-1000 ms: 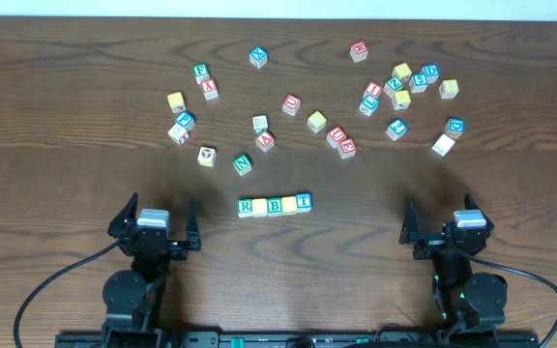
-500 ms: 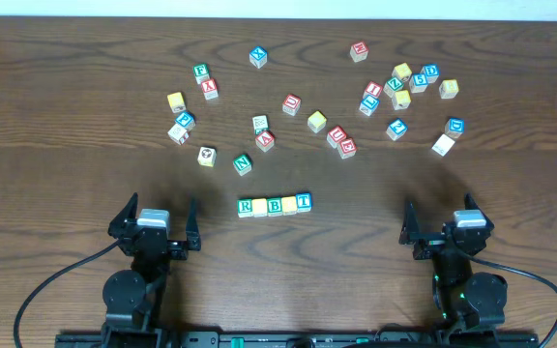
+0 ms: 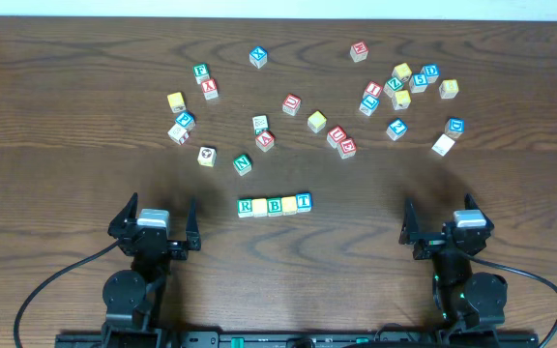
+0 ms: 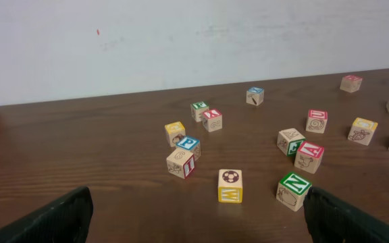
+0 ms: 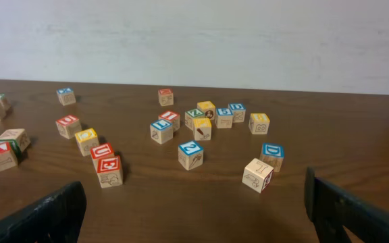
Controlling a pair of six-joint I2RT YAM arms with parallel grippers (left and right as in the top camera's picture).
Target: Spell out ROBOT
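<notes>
A row of letter blocks [image 3: 275, 205] lies at the table's middle front. It reads a green R [image 3: 246, 206], a yellow block, a green B, a yellow block and a blue T [image 3: 304, 202], touching side by side. My left gripper [image 3: 160, 220] is open and empty at the front left, well left of the row. My right gripper [image 3: 441, 220] is open and empty at the front right. In the left wrist view the left gripper [image 4: 198, 223] has bare table between its fingers, and so does the right gripper [image 5: 198, 216] in the right wrist view. The row is out of both wrist views.
Many loose letter blocks lie scattered across the back half of the table. A green N block [image 3: 243, 164] [image 4: 294, 189] and a yellow W block [image 3: 207, 156] [image 4: 230, 185] lie nearest the row. A red E block [image 3: 347, 148] [image 5: 109, 170] lies to the right. A pale wall stands behind.
</notes>
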